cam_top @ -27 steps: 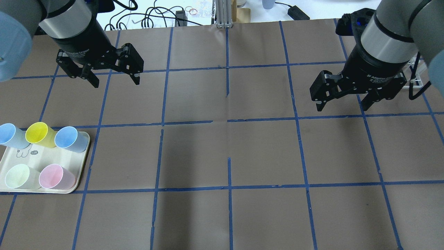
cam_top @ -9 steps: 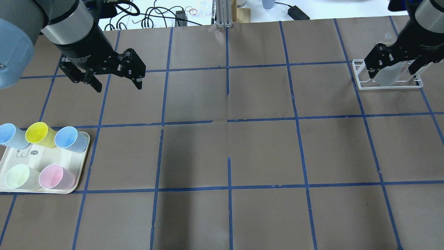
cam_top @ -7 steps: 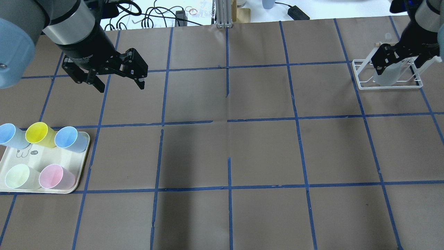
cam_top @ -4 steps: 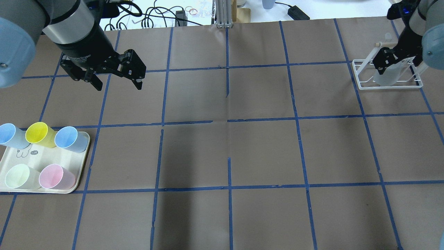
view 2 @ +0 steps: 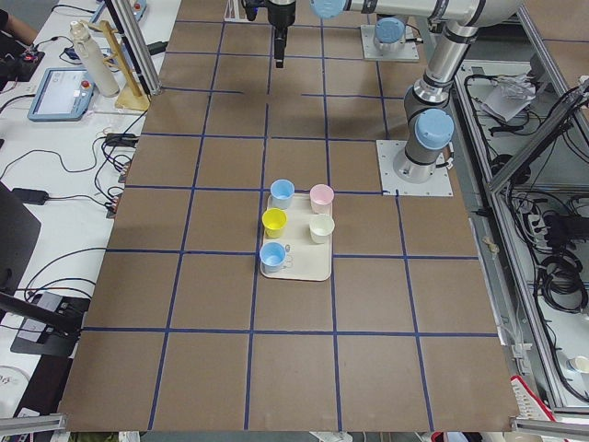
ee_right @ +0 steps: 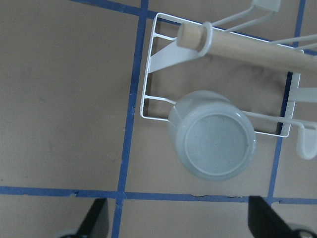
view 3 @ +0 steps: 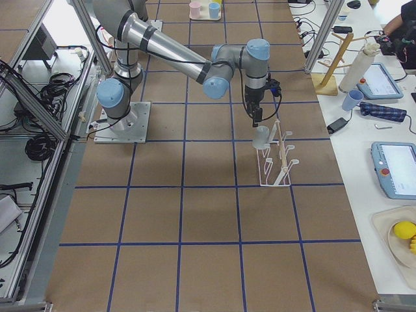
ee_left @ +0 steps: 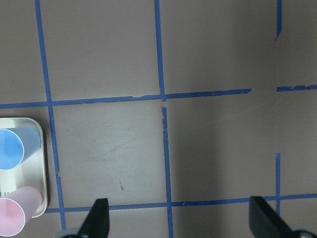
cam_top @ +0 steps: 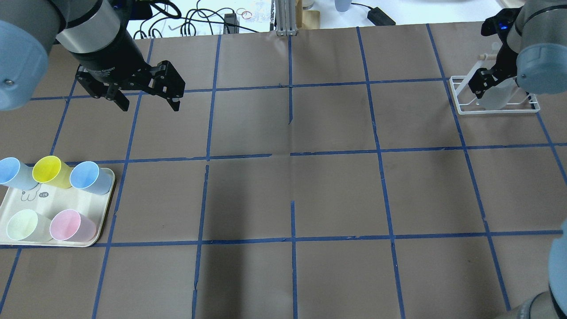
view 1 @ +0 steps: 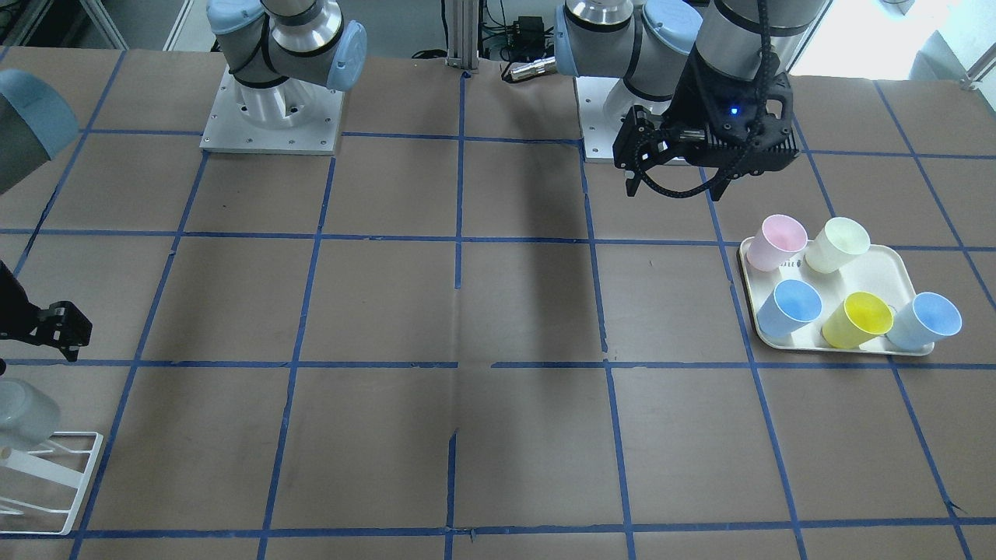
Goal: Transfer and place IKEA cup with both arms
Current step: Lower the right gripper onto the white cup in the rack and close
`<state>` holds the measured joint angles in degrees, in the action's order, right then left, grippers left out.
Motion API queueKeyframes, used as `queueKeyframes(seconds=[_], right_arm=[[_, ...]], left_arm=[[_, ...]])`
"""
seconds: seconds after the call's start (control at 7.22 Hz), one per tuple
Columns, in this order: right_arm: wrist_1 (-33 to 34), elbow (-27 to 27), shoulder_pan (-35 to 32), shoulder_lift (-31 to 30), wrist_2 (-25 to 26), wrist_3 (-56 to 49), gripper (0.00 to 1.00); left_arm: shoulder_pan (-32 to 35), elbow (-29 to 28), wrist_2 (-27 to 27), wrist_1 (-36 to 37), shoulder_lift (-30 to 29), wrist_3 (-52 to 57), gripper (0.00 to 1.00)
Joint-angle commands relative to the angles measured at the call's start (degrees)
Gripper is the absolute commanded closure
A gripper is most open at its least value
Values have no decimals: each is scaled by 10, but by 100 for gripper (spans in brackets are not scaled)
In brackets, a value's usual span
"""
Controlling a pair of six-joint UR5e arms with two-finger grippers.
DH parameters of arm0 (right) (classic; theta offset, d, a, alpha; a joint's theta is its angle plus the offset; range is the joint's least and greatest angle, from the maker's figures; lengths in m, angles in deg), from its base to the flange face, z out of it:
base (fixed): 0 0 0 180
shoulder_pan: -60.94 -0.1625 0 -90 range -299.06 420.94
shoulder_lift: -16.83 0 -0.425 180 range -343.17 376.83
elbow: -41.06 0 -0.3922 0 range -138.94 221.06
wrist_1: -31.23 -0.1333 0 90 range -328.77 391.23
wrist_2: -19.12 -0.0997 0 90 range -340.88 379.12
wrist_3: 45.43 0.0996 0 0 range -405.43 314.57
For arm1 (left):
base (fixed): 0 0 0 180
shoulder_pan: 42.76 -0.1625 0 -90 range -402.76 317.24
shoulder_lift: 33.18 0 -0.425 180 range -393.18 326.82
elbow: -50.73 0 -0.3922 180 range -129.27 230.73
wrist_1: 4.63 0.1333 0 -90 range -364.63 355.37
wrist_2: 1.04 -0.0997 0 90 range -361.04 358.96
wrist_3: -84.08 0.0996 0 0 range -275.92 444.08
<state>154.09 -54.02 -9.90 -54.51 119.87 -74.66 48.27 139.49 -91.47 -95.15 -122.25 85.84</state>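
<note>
The IKEA cup (ee_right: pixel 213 136) is pale grey and sits upside down on a white wire rack (ee_right: pixel 148 79) at the table's far right. It also shows in the overhead view (cam_top: pixel 495 96) and the front view (view 1: pixel 22 414). My right gripper (ee_right: pixel 177 210) is open and hovers directly above the cup, with a finger on either side and no contact. In the overhead view one finger (cam_top: pixel 480 85) shows and the arm's joint hides the other. My left gripper (cam_top: pixel 148 104) is open and empty, high over the table's left half, beyond the tray.
A cream tray (cam_top: pixel 105 208) at the left front holds two light blue cups, a yellow cup (cam_top: pixel 49 170), a pink cup (cam_top: pixel 71 225) and a pale yellow cup. The rack has a wooden rod (ee_right: pixel 257 49) and wire hooks beside the cup.
My right arm has swung to the far right and come down over the rack and the cup, still open. My left gripper has barely shifted.
</note>
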Motion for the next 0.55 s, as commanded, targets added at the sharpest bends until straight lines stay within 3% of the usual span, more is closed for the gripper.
queueKeyframes(seconds=[0.0,0.42], right_arm=[[26,8,0,32,16,-12,0],[26,10,1,36,29,-29,0]], left_arm=[[-1,2,0,1,2,1,0],[-1,3,1,1,2,1,0]])
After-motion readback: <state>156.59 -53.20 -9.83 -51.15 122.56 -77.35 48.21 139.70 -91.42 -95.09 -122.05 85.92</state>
